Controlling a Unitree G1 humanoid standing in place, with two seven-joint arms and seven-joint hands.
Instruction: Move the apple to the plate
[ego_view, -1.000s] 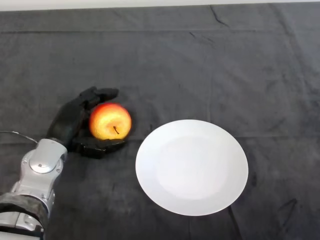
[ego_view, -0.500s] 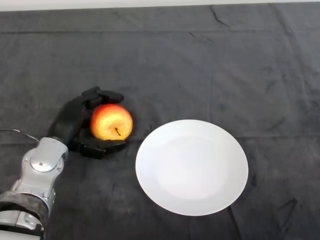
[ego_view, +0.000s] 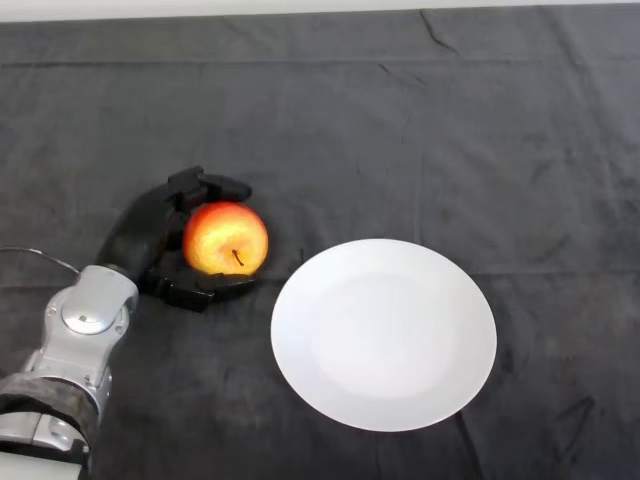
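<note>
A red and yellow apple (ego_view: 226, 238) sits left of a white plate (ego_view: 384, 333) on the dark cloth, its stem facing the camera. My black left hand (ego_view: 145, 238) is curled round the apple from the left, fingers over its far side and thumb under its near side. The apple is a short way from the plate's left rim and does not touch it. The plate holds nothing.
The table is covered by a dark wrinkled cloth (ego_view: 420, 130). Its far edge runs along the top of the view. My silver-grey forearm (ego_view: 75, 340) comes in from the lower left.
The hand's fingers have closed tighter round the apple. The hand and apple have shifted slightly up and to the right, toward the plate.
</note>
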